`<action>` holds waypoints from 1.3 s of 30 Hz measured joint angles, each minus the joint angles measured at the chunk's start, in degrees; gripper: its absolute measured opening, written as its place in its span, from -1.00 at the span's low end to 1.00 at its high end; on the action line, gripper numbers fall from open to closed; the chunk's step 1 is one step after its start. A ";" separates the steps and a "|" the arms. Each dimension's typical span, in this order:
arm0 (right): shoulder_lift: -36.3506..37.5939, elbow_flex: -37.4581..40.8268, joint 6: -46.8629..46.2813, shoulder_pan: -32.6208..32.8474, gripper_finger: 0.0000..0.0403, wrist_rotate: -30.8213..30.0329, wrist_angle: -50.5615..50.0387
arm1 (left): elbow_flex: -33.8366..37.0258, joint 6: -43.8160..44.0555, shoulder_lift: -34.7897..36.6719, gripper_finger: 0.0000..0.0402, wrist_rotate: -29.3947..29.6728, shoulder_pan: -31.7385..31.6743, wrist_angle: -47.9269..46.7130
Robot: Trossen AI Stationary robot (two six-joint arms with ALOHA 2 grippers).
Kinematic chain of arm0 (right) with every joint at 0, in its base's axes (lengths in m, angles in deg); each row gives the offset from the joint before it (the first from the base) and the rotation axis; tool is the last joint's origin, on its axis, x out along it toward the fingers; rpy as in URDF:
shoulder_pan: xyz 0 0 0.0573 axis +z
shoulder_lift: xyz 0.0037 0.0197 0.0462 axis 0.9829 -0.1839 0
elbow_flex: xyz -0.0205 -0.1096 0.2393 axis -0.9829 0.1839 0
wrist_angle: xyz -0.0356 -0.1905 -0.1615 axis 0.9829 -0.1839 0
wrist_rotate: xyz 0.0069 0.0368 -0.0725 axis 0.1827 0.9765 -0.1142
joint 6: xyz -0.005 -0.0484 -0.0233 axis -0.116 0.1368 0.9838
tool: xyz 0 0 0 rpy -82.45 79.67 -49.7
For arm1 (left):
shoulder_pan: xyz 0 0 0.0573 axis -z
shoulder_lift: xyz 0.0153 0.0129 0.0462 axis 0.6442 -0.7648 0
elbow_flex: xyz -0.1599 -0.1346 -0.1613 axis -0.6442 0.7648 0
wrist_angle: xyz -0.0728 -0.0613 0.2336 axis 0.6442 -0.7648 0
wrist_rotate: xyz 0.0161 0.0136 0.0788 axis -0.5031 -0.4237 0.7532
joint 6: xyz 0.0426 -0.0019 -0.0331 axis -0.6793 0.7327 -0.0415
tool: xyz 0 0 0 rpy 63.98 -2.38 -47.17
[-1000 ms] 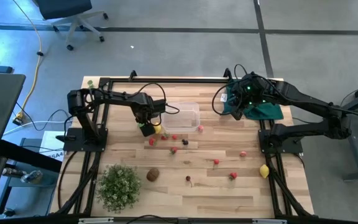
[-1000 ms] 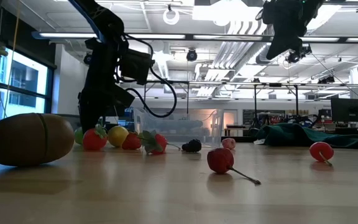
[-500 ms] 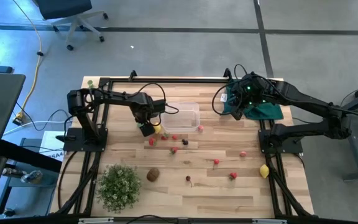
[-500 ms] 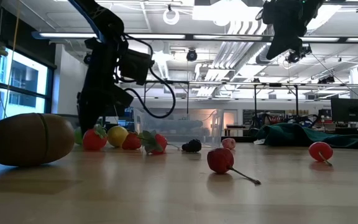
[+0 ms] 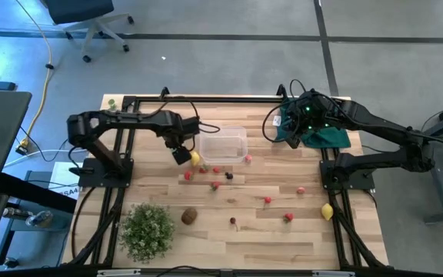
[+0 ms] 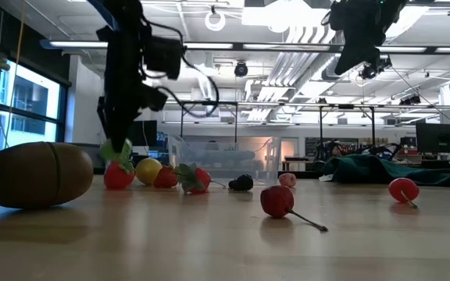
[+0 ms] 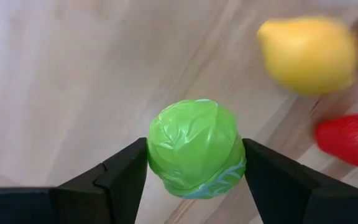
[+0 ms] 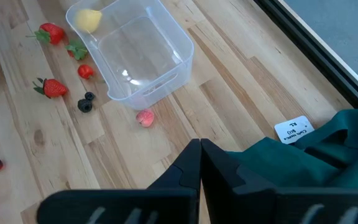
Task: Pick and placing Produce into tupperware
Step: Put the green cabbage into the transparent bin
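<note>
Overhead, the wooden table (image 5: 283, 238) carries the clear tupperware (image 5: 223, 145) near its far edge, empty and open-topped. Just beside the tub's left end the left gripper (image 7: 194, 171) hangs off the wood, its fingers (image 7: 124, 177) clamped on either side of the green ball (image 7: 196, 148). A yellow lemon (image 7: 308, 55) and a red strawberry (image 7: 350, 138) lie on the boards near it. Over the green cloth (image 8: 316, 165) waits the right gripper (image 8: 200, 163), fingers pressed together.

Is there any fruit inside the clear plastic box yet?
No, the tupperware looks empty in the right wrist view; the lemon sits outside its wall, and the green ball is clamped in the left gripper.
</note>
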 joint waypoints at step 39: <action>0.02 0.00 0.00 0.01 -1.00 0.02 0.02 | -23.55 -10.19 -4.62 0.19 2.07 8.81 13.31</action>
